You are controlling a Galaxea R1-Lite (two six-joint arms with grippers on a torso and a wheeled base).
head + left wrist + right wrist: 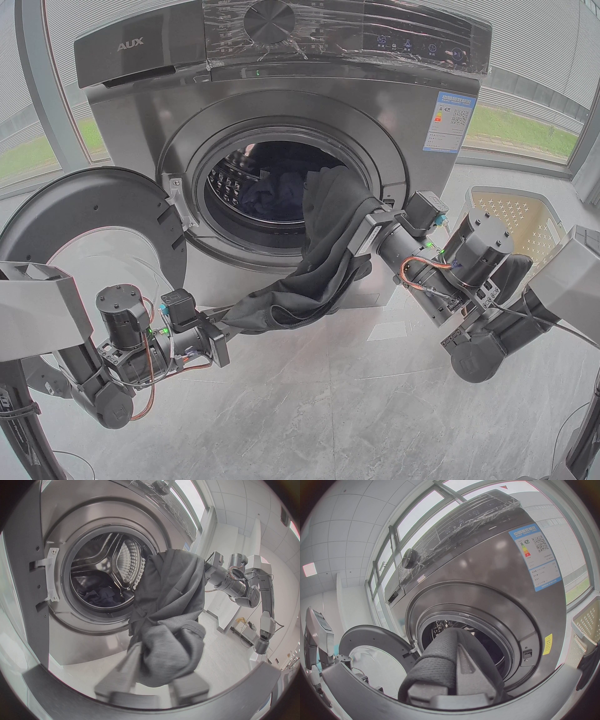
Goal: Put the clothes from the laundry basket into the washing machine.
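Down low and nearest, the left hand (154,681) has its fingers opening around a thick bunch of the dark grey garment (312,275), out above the grey tiled floor (350,400) in front of the machine. From there the cloth runs up and across in a sagging band to the right hand (361,232). That hand grips the other end with fingers close together, fabric draped right over them, at the right rim of the opening. Beyond, the washing machine (281,94) stands with its round door (94,219) swung open to the left. Inside the drum (228,181) lies a heap of dark blue clothes (275,194). The cream laundry basket (519,219) sits right of the machine, behind the right arm.
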